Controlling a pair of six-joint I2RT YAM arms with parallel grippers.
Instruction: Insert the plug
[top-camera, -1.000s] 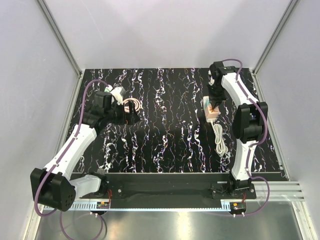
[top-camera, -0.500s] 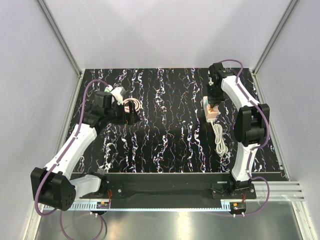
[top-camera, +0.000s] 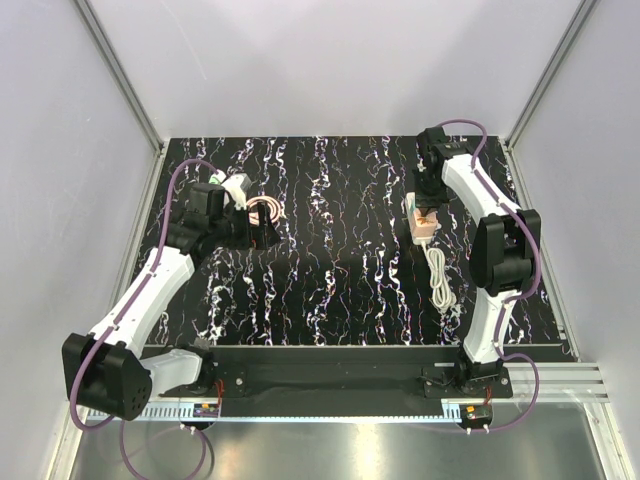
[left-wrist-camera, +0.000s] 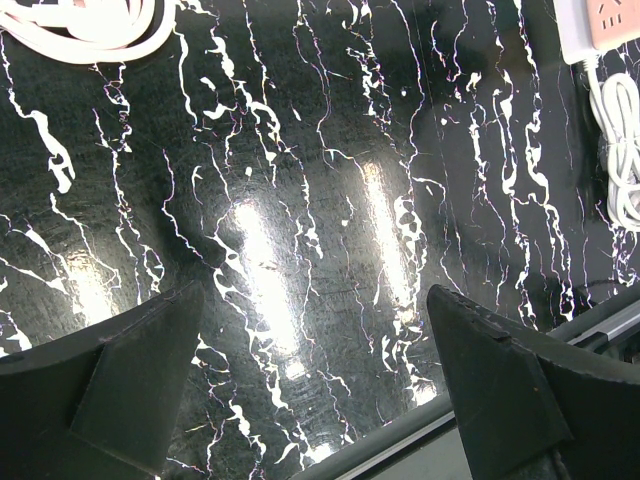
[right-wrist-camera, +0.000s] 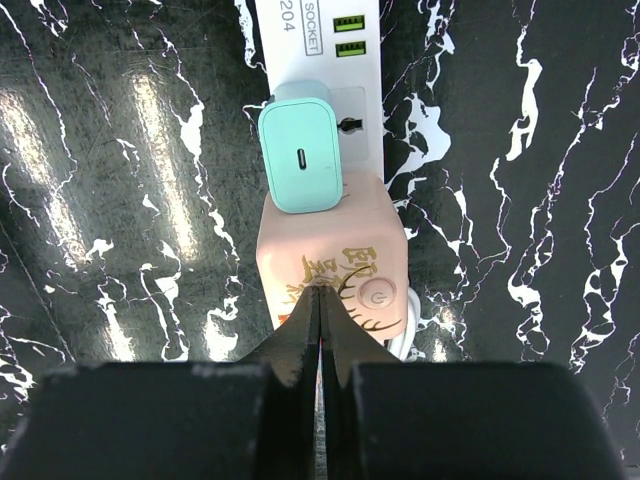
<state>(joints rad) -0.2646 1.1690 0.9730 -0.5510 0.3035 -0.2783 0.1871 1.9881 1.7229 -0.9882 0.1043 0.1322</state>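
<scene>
**Closed claw on top of the plug**

The right gripper has its two fingers pressed together and holds nothing. Their tips are over the top face of the peach plug, probably to push it down like one blunt finger. The plug stands on the white power strip, at 2 o'clock on the table. A mint-green charger touches it at its 12 o'clock. Whether it is fully seated I cannot tell. The left gripper, fingers wide apart, hangs at 10 o'clock, out of the way.
</scene>
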